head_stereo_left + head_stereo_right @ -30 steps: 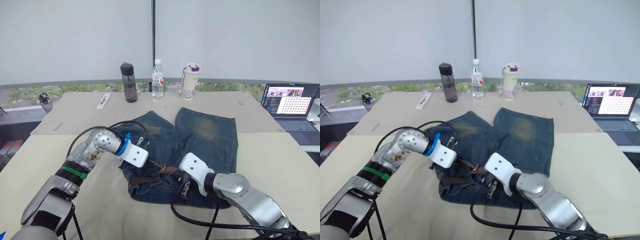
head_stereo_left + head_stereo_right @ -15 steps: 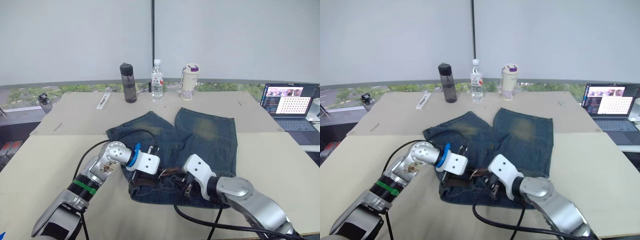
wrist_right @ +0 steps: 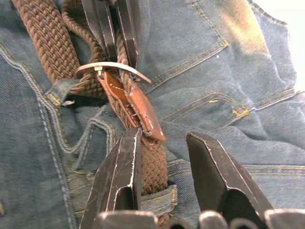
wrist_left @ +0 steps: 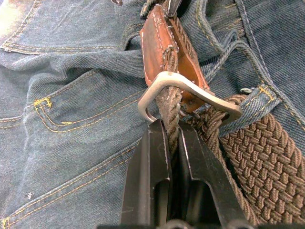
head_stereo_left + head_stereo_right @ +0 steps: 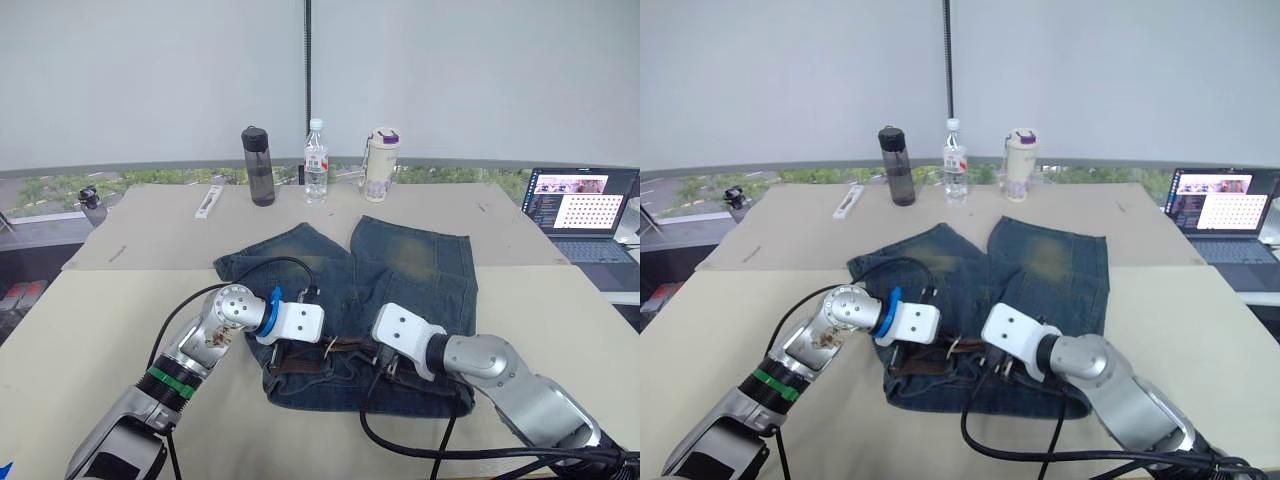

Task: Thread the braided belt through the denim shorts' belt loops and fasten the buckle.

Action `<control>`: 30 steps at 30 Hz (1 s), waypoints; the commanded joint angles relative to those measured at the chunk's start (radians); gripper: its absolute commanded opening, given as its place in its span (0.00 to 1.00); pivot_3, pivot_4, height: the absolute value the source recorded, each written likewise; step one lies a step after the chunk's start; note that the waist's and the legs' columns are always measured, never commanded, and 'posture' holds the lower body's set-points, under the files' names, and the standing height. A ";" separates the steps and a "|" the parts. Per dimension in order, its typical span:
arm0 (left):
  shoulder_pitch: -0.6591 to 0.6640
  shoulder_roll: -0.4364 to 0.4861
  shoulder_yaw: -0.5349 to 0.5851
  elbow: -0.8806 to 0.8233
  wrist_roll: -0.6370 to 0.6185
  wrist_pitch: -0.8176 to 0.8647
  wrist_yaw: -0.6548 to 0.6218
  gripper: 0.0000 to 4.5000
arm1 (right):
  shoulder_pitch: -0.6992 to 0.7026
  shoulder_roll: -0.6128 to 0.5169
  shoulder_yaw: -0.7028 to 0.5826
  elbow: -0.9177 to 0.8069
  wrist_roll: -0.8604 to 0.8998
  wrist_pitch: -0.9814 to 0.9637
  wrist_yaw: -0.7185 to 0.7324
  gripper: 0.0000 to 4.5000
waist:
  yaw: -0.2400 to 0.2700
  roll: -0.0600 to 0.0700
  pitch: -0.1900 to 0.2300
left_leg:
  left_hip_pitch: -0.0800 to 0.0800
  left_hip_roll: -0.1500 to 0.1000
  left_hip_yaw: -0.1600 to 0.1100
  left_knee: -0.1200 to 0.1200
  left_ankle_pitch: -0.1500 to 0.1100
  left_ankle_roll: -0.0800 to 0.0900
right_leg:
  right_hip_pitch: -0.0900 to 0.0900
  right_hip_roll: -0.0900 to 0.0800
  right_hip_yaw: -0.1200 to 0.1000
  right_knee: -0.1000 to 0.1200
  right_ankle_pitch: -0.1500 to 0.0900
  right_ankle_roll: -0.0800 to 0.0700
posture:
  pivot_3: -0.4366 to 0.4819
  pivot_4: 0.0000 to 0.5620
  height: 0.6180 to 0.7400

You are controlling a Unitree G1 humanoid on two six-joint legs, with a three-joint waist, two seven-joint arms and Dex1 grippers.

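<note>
Room: a beige tabletop [image 5: 90, 330] stands before a pale window wall, with green trees low behind the glass.
Back edge: a dark bottle [image 5: 258, 165], a clear water bottle [image 5: 315, 160] and a cream cup [image 5: 379, 163] stand in a row. A laptop [image 5: 580, 212] sits open at the far right.
Denim shorts [image 5: 415, 265]: they lie flat in the middle of the tabletop, legs pointing away, waistband nearest the robot.
Braided belt [image 4: 257, 157]: it runs along the waistband and passes under a belt loop [image 4: 259, 98].
Buckle [image 4: 183, 88]: the silver frame lies on the waistband between the two arms, next to a reddish leather tab [image 4: 157, 45].
Left end effector [image 4: 170, 138]: pinched tight on the braided belt, right at the buckle.
Right end effector [image 3: 162, 143]: its fingers are spread apart, one on each side of the belt near the leather tab, not gripping.
Change: a second ago the left arm was over the left part of the shorts' waistband. It has come in toward the middle. The right end effector has moved up closer to the buckle.
Open room: bare tabletop lies wide on the left and right of the shorts and along the near edge. The two end effectors are very near each other.
</note>
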 commanded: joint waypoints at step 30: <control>0.083 0.012 0.411 -0.263 -0.721 0.880 -0.018 0.58 | 0.104 -0.042 -0.079 -0.028 -0.160 -0.161 0.142 0.00 | -0.004 0.000 0.000 | 0.001 0.000 0.000 0.000 0.000 0.000 | 0.000 0.000 0.000 0.001 -0.001 0.001 | 0.48 0.27 1.00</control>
